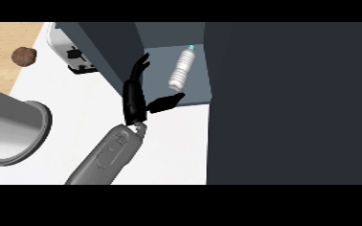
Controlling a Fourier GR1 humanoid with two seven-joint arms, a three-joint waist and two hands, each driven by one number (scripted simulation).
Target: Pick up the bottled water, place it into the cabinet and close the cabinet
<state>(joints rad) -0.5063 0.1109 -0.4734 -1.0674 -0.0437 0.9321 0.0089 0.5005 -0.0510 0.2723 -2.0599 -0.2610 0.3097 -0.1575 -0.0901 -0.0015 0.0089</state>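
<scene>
Clear plastic, with a pale blue cap, the water bottle [181, 68] lies on its side on the grey floor of the open cabinet [201, 93], cap pointing toward the back. A broad dark slab, apparently the cabinet's door [283, 105], fills the whole right side and hides whatever lies past it. One black hand [134, 96] on a grey forearm reaches up from below, its fingers [141, 64] bent and slightly spread along the cabinet's left wall, thumb stuck out toward the bottle without touching it. Which hand it is I can't say for sure; it looks like the left. On the white table [63, 100], a grey round basin [21, 129] is cut off at the left edge, a small brown lump [25, 56] sits on the wooden strip, and a white appliance [71, 52] is half hidden behind the cabinet.
</scene>
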